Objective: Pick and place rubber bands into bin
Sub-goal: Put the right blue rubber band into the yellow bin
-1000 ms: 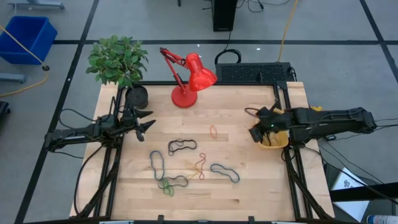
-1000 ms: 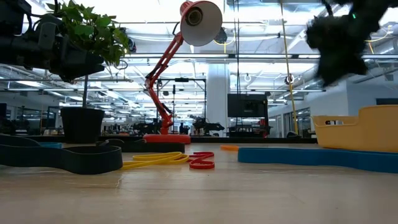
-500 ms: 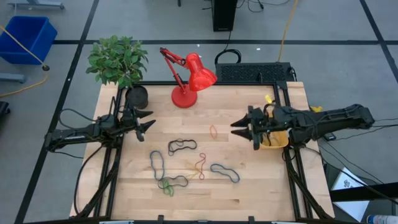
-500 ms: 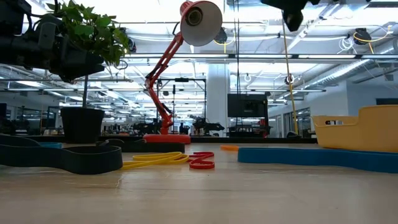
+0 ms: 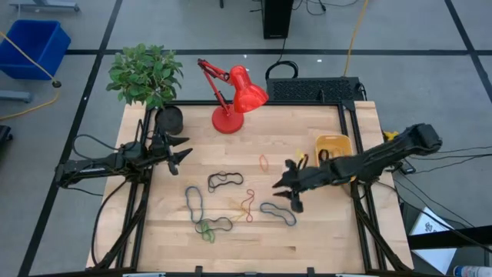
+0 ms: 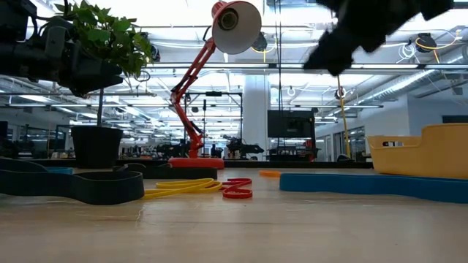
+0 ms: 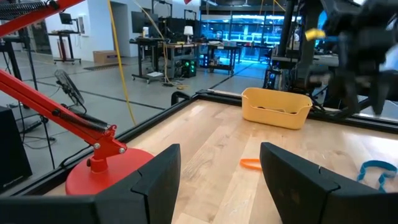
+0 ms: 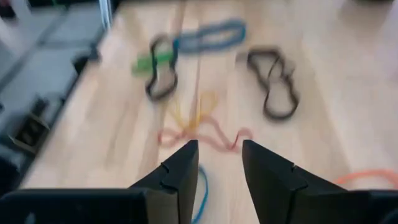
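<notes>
Several rubber bands lie flat on the wooden table: an orange one (image 5: 264, 162), a black one (image 5: 224, 181), a red and tan pair (image 5: 247, 204), a dark blue one (image 5: 278, 213), another black one (image 5: 194, 201) and a green one (image 5: 207, 231). The yellow bin (image 5: 333, 146) stands near the right edge. My right gripper (image 5: 288, 191) hovers open above the table between the bin and the bands, just over the dark blue band (image 8: 200, 193), with nothing between its fingers. My left gripper (image 5: 183, 154) waits open at the table's left, level.
A red desk lamp (image 5: 231, 96) and a potted plant (image 5: 150, 81) stand along the far edge. A keyboard (image 5: 315, 90) lies behind the table. Bare wood lies along the near edge and between the orange band and the bin.
My right gripper has swung from over the bin toward the table's middle and near side, keeping its height and rolling about its own line. The bin, covered by it before, now shows its far part. The bands lie as they did.
</notes>
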Available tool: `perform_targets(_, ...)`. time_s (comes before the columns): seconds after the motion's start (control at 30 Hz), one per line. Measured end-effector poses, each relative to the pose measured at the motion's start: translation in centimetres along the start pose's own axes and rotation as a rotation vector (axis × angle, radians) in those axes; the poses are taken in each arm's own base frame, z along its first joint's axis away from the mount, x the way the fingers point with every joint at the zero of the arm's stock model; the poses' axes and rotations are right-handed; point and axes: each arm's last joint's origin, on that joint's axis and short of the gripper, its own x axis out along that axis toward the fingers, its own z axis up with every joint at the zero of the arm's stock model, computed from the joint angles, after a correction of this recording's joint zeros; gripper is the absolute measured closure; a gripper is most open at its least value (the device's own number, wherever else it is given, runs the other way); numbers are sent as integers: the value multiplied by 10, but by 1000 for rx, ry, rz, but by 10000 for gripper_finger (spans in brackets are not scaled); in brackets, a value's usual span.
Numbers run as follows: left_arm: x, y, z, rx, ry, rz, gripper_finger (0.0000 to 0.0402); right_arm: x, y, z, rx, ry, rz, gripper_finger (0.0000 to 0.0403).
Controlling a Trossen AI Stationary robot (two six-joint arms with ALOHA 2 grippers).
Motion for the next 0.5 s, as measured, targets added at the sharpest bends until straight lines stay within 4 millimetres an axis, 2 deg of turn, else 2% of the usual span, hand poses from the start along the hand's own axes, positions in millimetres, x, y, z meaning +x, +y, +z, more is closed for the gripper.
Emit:
perform_targets(0.23, 0, 0, 0, -1, 0, -3, 174, 41, 6, -34, -16, 194, -22, 285)
perform_targets(0.5, 0, 0, 0, -3, 0, -2, 174, 64, 11, -55, 43, 281, -13, 285)
